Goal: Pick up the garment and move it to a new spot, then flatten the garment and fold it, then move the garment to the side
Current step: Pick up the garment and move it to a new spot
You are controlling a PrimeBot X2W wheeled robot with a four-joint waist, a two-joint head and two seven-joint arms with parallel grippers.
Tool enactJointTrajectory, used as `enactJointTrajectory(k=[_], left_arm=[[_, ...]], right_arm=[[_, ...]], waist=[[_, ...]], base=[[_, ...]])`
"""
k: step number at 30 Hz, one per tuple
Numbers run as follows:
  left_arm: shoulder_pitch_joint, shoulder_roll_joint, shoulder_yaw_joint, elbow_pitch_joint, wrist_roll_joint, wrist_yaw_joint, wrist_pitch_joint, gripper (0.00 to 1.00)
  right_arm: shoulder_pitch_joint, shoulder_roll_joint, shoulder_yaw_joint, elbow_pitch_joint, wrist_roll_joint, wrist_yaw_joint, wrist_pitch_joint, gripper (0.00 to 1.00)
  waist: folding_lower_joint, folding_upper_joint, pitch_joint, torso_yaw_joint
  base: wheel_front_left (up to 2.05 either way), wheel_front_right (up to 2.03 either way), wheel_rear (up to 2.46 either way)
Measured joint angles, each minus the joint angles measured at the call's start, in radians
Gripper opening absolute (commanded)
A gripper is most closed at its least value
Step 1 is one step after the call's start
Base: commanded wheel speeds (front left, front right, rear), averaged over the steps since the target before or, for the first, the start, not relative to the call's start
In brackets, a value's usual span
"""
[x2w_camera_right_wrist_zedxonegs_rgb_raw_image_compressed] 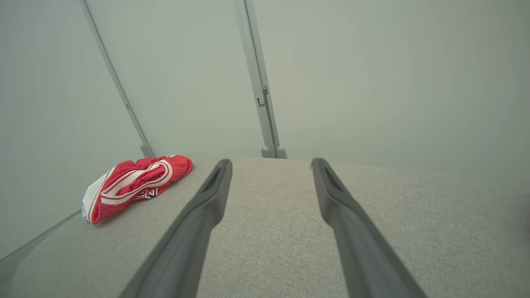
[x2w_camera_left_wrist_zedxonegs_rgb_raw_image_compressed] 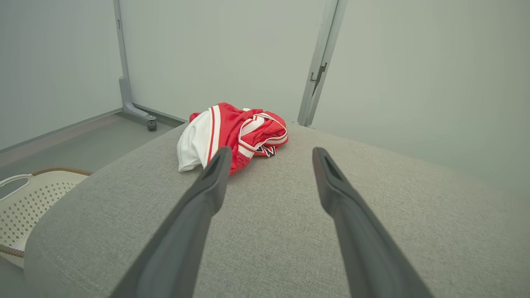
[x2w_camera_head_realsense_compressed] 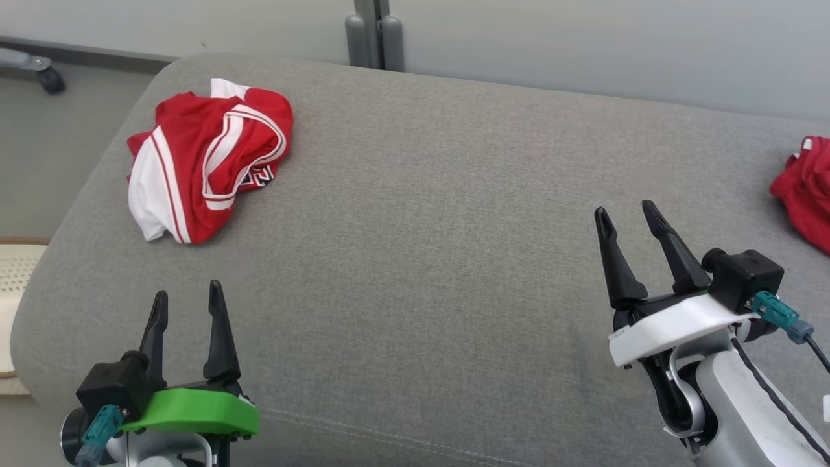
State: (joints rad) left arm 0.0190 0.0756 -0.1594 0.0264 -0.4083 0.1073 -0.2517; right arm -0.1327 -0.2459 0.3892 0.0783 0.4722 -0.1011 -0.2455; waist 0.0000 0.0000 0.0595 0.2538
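One crumpled red-and-white garment [x2w_camera_head_realsense_compressed: 207, 162] lies at ten o'clock on the grey cushion [x2w_camera_head_realsense_compressed: 421, 259]. Its long axis runs seven to one o'clock, white end toward seven. A second red garment [x2w_camera_head_realsense_compressed: 807, 188] sits at three o'clock. The left claw [x2w_camera_head_realsense_compressed: 187, 290] and right claw [x2w_camera_head_realsense_compressed: 625, 209] both gape wide, empty.

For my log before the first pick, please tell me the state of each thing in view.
red and white garment: crumpled, lying on the grey cushion, untouched.
left end effector: open, empty.
right end effector: open, empty.
red cloth at the right edge: bunched, partly out of frame.
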Motion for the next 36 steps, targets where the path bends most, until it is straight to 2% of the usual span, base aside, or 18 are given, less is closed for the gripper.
enactJointTrajectory(k=[6, 11, 26, 36], left_arm=[[0.000, -0.001, 0.006, 0.000, 0.002, 0.000, 0.000, 1.00], [-0.003, -0.002, 0.014, -0.002, 0.001, 0.000, 0.000, 1.00], [-0.183, -0.023, -0.007, 0.066, -0.001, -0.002, 0.000, 1.00], [-0.370, -0.029, 0.045, 0.181, -0.001, -0.002, 0.000, 1.00]], right_arm=[[-0.003, 0.003, 0.017, -0.005, -0.009, 0.003, 0.015, 1.00], [-0.014, 0.005, 0.028, -0.016, -0.017, 0.004, 0.032, 1.00], [-0.139, -0.068, -0.003, -0.099, -0.068, 0.003, 0.099, 1.00], [-0.219, -0.083, -0.001, -0.140, -0.089, 0.012, 0.138, 1.00]], waist=[[0.0001, 0.0000, 0.001, 0.068], [0.0001, 0.0000, 0.020, 0.089], [0.0001, 0.0000, 0.145, 0.078], [0.0001, 0.0000, 0.247, 0.037]], base=[[0.00, 0.00, 0.00], [0.00, 0.00, 0.00], [0.00, 0.00, 0.00], [0.00, 0.00, 0.00]])
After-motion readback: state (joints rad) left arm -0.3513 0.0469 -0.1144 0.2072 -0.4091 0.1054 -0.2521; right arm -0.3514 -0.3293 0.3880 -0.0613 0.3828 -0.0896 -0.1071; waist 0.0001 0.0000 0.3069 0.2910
